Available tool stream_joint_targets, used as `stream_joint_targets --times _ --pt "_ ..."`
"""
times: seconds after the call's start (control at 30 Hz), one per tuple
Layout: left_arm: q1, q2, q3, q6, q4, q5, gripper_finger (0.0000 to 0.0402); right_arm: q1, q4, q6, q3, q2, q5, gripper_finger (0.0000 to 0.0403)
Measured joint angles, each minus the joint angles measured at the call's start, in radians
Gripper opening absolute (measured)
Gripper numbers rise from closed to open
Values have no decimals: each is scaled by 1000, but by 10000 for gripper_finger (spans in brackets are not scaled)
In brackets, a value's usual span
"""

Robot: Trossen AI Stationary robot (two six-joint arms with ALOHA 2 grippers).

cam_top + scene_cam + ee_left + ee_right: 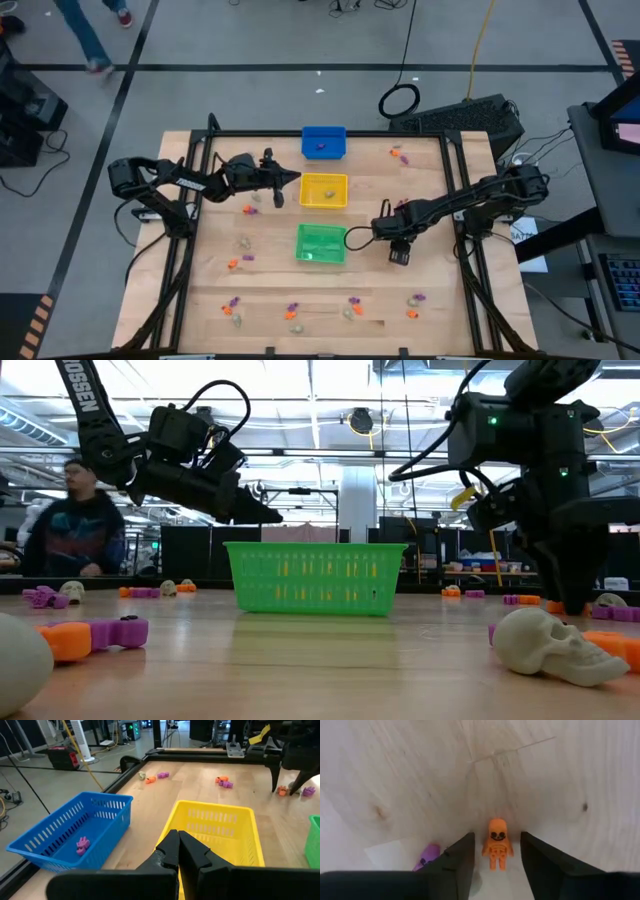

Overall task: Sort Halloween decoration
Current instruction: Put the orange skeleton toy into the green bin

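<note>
Orange skeleton figure [496, 851], tiny, round skull with dark eye sockets, ribbed chest, lying flat on the pale wooden table [420, 770] between the spread fingers of the right gripper [496, 857], not yet clamped. Purple trinket [426, 856] just beside one finger. Left gripper [178, 851] pressed shut, empty, hovering over the yellow bin [220, 827], near the blue bin [70, 827].

Overhead and table-level views share the green bin [321, 243]
</note>
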Motion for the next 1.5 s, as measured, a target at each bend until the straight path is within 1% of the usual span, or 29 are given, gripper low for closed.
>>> stream_joint_targets --times 0.1,0.3,0.4,0.6,0.73,1.0,1.1,1.17,1.33,1.43,1.5 --pt "0 0 0 0 0 0 2 0 6 -2 -1 0 1 105" --pt "0 0 0 0 -5 0 2 0 12 -18 -2 0 10 28" --pt "0 0 0 0 -5 0 2 3 6 -29 6 1 17 8" --pt "0 0 0 1 -5 0 2 3 18 -52 72 7 40 12" --pt "0 0 0 2 -8 0 2 5 6 -71 130 6 31 5" --pt "0 0 0 2 -7 0 2 33 -43 -97 310 5 29 1" --pt "0 0 0 2 -7 0 2 48 -12 -110 373 4 30 0" --pt "0 0 0 2 -7 0 2 54 39 -131 396 3 33 0" --pt "0 0 0 2 -5 0 2 57 193 -177 403 14 32 0" --pt "0 0 0 2 -4 0 2 55 249 -212 403 40 31 1" --pt "0 0 0 2 -4 0 2 55 247 -223 403 55 24 1"
